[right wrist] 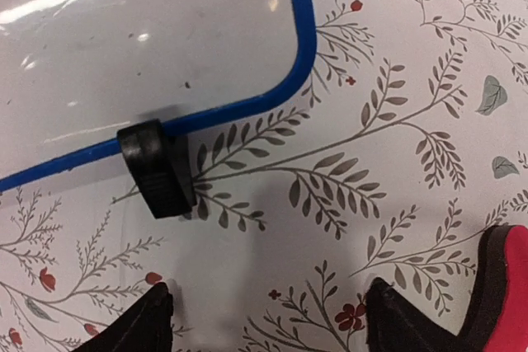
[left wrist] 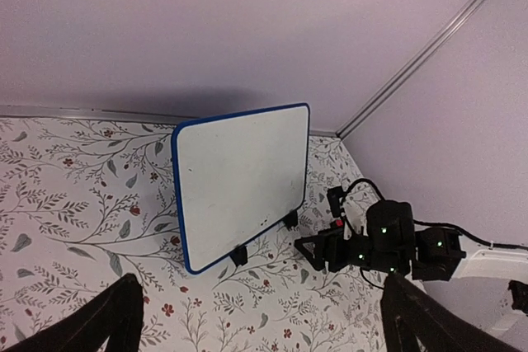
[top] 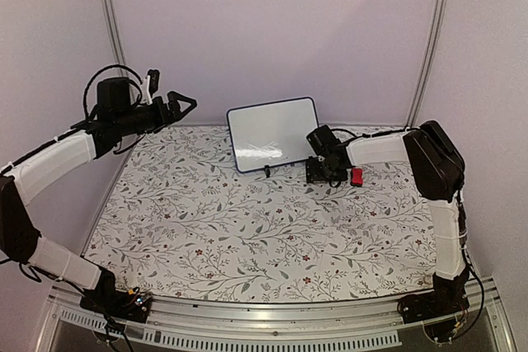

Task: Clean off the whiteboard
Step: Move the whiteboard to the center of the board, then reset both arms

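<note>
The whiteboard stands tilted on two black feet at the back of the table, white with a blue frame. Its surface looks wiped, with only faint specks. My right gripper is low over the tablecloth just right of the board's lower right corner. In its wrist view the right gripper is open, with only cloth between the fingers. A red eraser block lies on the table beside it, apart from the fingers. My left gripper hangs open in the air left of the board, holding nothing.
A floral tablecloth covers the table. Pale walls with metal corner posts close in the back and sides. One black board foot stands close in front of the right gripper's left finger.
</note>
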Tool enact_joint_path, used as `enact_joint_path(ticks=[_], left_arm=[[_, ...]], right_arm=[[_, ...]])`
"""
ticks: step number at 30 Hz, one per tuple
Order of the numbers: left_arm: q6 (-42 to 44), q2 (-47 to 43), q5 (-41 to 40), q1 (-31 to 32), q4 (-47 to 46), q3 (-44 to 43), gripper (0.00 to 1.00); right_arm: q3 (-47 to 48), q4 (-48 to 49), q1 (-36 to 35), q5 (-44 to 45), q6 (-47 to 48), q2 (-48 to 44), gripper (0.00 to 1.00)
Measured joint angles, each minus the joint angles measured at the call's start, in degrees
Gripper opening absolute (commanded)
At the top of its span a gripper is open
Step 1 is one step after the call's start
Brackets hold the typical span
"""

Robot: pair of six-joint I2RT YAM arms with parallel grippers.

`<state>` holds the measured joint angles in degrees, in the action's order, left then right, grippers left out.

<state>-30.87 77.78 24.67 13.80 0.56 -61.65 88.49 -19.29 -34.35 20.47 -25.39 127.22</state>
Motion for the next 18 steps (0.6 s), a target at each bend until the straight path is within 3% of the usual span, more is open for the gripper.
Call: enact_joint_path(ticks=[7, 12, 18], left_arm=[[-0.44, -5.09, -1.86, 2.25, 3.78, -0.13, 1.0], [0.17, -13.27, -3.19, 4.52, 4.7, 7.15, 1.0], [3.3, -20.0, -6.23, 7.76, 6.78, 14.99, 1.0]], right_arm=[[-13.4, 1.03, -1.68, -2.84, 2.58, -11.78, 0.99], [-27.28, 4.22, -2.36, -4.59, 4.26, -29.62, 0.99], [-37.22, 8.04, -2.34, -6.43, 5.57, -50.21, 0.99]])
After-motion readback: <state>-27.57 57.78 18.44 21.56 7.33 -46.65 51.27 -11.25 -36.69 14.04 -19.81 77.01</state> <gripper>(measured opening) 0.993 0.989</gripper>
